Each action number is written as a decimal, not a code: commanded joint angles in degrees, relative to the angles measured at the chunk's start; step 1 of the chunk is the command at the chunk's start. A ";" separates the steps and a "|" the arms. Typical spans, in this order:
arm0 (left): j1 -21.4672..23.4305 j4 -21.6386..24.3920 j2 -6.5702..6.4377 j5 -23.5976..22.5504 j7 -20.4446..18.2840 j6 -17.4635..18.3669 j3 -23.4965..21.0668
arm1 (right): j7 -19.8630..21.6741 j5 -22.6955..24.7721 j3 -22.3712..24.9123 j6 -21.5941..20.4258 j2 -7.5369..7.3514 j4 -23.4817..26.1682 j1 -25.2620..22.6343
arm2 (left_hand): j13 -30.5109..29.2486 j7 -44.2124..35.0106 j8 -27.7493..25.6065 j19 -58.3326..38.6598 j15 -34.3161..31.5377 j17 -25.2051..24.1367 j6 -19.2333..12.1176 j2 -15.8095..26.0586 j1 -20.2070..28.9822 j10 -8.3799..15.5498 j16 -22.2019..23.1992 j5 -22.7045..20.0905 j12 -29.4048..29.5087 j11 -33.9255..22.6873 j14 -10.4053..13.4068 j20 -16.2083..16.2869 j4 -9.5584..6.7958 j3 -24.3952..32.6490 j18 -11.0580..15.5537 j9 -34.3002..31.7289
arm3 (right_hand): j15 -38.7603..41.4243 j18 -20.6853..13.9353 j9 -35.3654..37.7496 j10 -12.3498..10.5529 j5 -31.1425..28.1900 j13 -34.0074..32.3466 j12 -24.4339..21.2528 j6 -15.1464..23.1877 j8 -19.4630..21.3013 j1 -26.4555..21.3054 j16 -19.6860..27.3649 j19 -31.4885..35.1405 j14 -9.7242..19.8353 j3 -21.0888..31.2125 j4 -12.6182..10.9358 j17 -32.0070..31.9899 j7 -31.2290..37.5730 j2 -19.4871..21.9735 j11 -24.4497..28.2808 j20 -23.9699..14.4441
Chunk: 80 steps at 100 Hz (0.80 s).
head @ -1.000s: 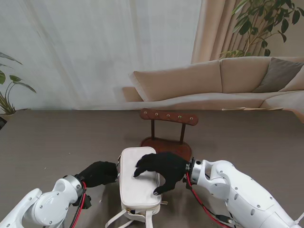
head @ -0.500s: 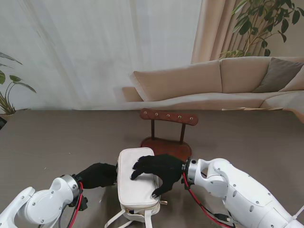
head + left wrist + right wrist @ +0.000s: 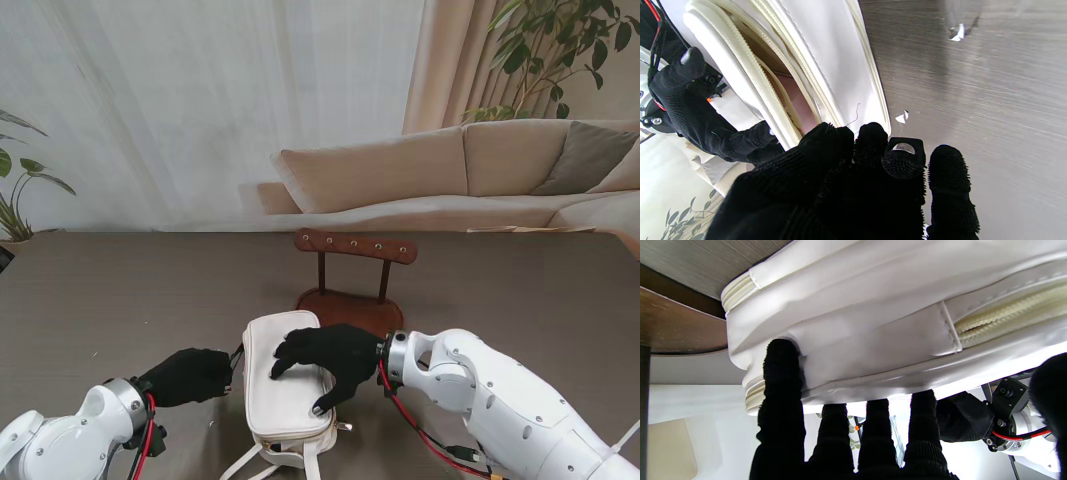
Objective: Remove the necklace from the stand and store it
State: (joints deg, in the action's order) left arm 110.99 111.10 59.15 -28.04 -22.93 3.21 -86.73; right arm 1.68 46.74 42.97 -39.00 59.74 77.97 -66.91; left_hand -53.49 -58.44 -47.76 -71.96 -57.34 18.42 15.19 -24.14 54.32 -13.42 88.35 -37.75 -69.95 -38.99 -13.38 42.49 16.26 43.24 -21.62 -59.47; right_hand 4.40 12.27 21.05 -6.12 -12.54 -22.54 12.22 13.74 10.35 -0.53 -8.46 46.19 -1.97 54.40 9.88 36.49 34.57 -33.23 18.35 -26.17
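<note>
Necklace was nowhere to be seen: the pegs of the wooden stand (image 3: 355,245), beyond the bag's far end, were bare, and I judged the chain probably lay inside the white bag (image 3: 285,400), though the pink lining seen through the gaping zip (image 3: 783,76) showed none of it.

The right hand (image 3: 325,362) was arched over the bag's right side with fingers spread, pressing it down and gripping nothing. The left hand (image 3: 190,375), just beside the bag's left edge, had its fingertips (image 3: 870,140) pinched shut on the small black zip pull (image 3: 903,148).

Several things could have gone wrong from there:

- The pull was a small tab held only at the fingertips, so a sideways tug might have slipped it out of the pinch.
- If the right hand's pressure eased, the soft bag would likely have dragged toward the left hand instead of the zip running.
- The bag creased under the right fingers (image 3: 783,380), and a buckled zip line tends to jam.
- A chain lying close under the teeth could have been caught by the slider.
- The bag's far end sat near the stand's base (image 3: 673,326), so a shove forward might have knocked it.
</note>
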 commanded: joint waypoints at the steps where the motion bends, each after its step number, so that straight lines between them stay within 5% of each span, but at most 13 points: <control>1: 1.50 0.72 0.01 -0.72 -1.07 -0.11 -0.57 | 2.30 0.61 -0.66 0.29 -0.18 -1.28 -1.03 | 0.33 -8.16 -1.97 -1.23 0.16 -0.73 -3.61 -1.12 1.60 0.54 1.59 -3.99 -0.72 0.56 2.03 -0.12 0.16 2.09 1.07 -2.38 | 4.63 -2.70 2.07 2.92 -0.18 -2.58 0.64 -0.22 0.05 -0.32 -1.56 -6.25 -2.18 -1.28 0.16 -30.70 0.90 1.40 2.27 -2.16; 22: 2.83 0.76 0.20 -2.32 -0.19 -0.61 -1.39 | 3.43 -0.87 1.33 0.15 -0.18 0.07 -2.08 | 0.48 -7.19 -1.15 -0.82 2.21 -1.14 -3.67 -1.03 2.21 0.49 1.15 -3.99 -0.39 1.73 0.95 -0.30 -0.18 1.69 1.18 -2.12 | 5.24 -1.50 3.13 3.25 -0.98 -4.89 1.15 0.06 0.66 -1.62 -2.44 -6.51 -4.39 -5.11 -0.52 -29.64 1.24 4.68 3.22 -3.26; 27: 2.87 0.59 0.22 -2.65 0.03 -0.60 -1.31 | 3.61 -1.59 2.23 0.32 -0.07 0.96 -2.67 | 0.56 -7.12 -1.07 -0.70 2.63 -1.24 -3.74 -1.01 2.31 0.51 1.03 -3.95 -0.32 1.95 0.70 -0.34 -0.25 1.57 1.23 -2.05 | 5.03 -1.23 3.25 3.30 -1.34 -5.15 1.25 0.16 1.04 -3.15 -2.69 -6.69 -4.71 -9.21 -1.25 -29.51 1.36 7.26 3.37 -3.68; 32: 2.86 0.39 0.27 -2.89 0.37 -0.60 -1.20 | 3.79 -2.47 3.16 0.66 0.07 2.03 -3.36 | 0.51 -6.94 -0.90 -0.67 2.91 -1.23 -3.68 -0.97 2.42 0.45 0.94 -3.89 -0.23 2.14 0.62 -0.35 -0.31 1.50 1.24 -2.03 | 4.92 -1.05 3.53 3.24 -1.91 -5.41 1.36 0.21 1.68 -4.33 -2.94 -6.89 -4.93 -19.38 -2.90 -29.38 1.48 11.86 3.59 -4.18; 42: 2.83 0.12 0.43 -3.21 1.25 -0.61 -1.07 | 3.24 -2.57 4.60 1.44 0.37 4.38 -4.38 | 0.36 -6.89 -0.69 -0.55 3.59 -1.36 -3.58 -0.89 2.56 0.45 0.72 -3.91 -0.21 2.38 0.34 -0.40 -0.44 1.15 1.18 -2.04 | 4.89 -0.76 4.38 3.31 -2.56 -6.11 1.54 0.44 2.27 0.55 -3.08 -6.82 -5.15 -14.04 -4.77 -28.87 1.69 7.81 3.98 -4.44; 80: 2.06 -0.67 0.78 -2.85 3.22 -0.33 -0.51 | -0.15 -1.04 -2.14 10.75 2.23 7.80 0.54 | 0.40 -6.40 -0.24 -0.37 4.72 -1.60 -3.24 -0.43 3.13 0.14 0.35 -3.69 0.18 2.91 -0.41 -0.41 -0.93 0.10 1.01 -1.76 | 5.09 -0.85 3.84 3.06 -1.85 -6.82 1.58 0.14 2.38 -1.51 -2.95 -5.74 -4.25 -14.85 -5.50 -28.35 1.48 11.41 3.96 -4.19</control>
State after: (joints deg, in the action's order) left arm 113.03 110.62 59.67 -31.19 -18.58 2.90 -87.45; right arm 0.44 45.49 41.18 -28.45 60.35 84.79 -67.32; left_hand -53.44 -58.46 -47.22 -71.96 -53.32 17.96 14.16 -24.85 54.35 -13.36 88.35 -38.51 -69.89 -36.25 -13.69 42.44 16.26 43.18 -21.55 -59.47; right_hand 9.22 14.65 24.43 -3.85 -14.46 -28.38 13.18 13.34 11.90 -2.11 -10.85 41.60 -6.36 39.34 6.01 45.77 36.08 -23.18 22.06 -29.40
